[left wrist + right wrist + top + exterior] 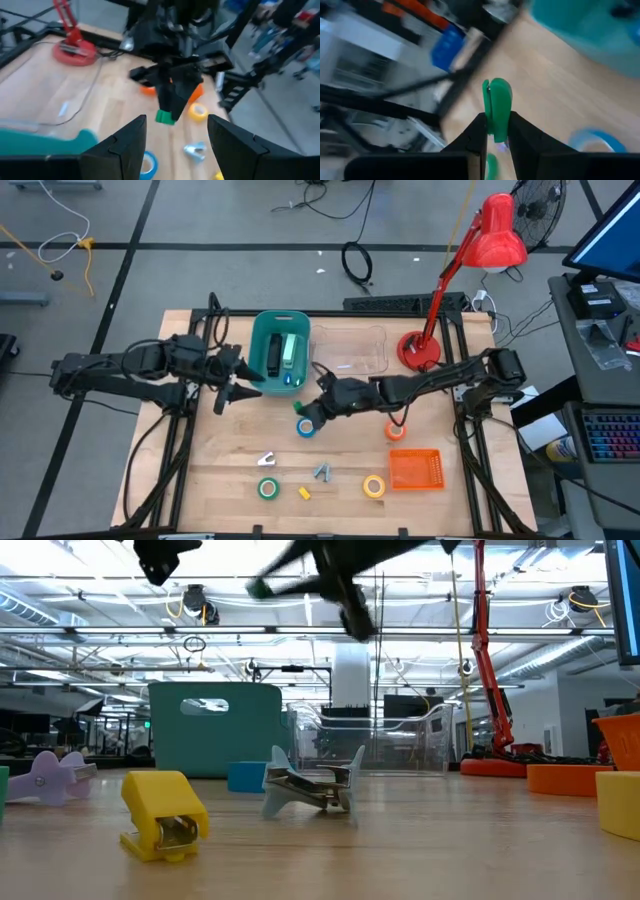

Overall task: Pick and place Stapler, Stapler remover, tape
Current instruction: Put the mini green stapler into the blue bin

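Observation:
My right gripper [310, 409] hangs above the table's middle, shut on a small green stapler [496, 100], which also shows under the dark fingers in the left wrist view [164, 117]. My left gripper [230, 387] stands open and holds nothing, just left of the teal bin [262, 340], where two staplers [281, 352] lie. A blue tape roll [306, 427] lies flat below the right gripper. An orange tape roll [396, 430], a green one [267, 489] and a yellow one [374, 486] lie flat nearer the front. A grey stapler remover [310, 790] lies on its side. My right gripper pinches the green stapler between its two fingers, by its lower end [495, 127]. The rest sticks out past the fingertips. The fingers come from the table's right, slanting slightly down. The stapler is lifted well clear of the table.
A clear plastic box [352, 350] stands right of the teal bin and a red desk lamp [420, 350] at the far right. An orange basket [414, 470] sits front right. A small yellow stapler [163, 815] and a lilac remover [45, 778] lie near the front.

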You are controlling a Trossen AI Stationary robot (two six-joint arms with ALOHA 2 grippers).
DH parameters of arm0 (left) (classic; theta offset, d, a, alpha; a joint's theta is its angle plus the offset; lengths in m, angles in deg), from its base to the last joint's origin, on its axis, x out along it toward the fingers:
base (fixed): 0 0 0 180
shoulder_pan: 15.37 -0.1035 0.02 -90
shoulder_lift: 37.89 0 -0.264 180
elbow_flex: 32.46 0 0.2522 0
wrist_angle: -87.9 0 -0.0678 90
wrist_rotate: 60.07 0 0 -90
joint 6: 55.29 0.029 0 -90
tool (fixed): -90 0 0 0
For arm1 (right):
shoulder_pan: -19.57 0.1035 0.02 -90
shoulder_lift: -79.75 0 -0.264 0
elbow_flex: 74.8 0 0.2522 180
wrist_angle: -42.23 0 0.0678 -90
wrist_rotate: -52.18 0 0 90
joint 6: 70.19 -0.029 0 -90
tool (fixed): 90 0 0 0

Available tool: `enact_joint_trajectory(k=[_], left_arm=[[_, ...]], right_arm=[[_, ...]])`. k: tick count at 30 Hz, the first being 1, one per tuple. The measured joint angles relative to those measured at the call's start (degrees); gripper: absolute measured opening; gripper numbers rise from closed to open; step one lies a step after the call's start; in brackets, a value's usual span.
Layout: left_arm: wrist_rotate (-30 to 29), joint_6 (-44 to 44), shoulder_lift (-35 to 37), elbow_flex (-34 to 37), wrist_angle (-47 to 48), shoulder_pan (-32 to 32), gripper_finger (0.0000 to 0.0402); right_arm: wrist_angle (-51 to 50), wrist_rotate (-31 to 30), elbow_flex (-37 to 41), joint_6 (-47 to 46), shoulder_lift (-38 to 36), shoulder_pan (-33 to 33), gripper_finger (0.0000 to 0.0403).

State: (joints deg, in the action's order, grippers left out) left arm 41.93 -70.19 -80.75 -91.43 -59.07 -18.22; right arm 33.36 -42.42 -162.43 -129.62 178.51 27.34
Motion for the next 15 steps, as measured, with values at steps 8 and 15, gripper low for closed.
enact_joint_trajectory(k=[8,15], left_arm=[[3.4,-3.5,-5.1,0.0,-10.9,2.9,0.0214],[-0.6,-6.6,-11.7,0.0,-16.1,5.4,0.0214]], right_arm=[[14.0,5.3,0.0,5.8,-0.1,-1.1,0.0049],[21.4,10.5,0.0,9.8,-0.1,-1.8,0.0049]])
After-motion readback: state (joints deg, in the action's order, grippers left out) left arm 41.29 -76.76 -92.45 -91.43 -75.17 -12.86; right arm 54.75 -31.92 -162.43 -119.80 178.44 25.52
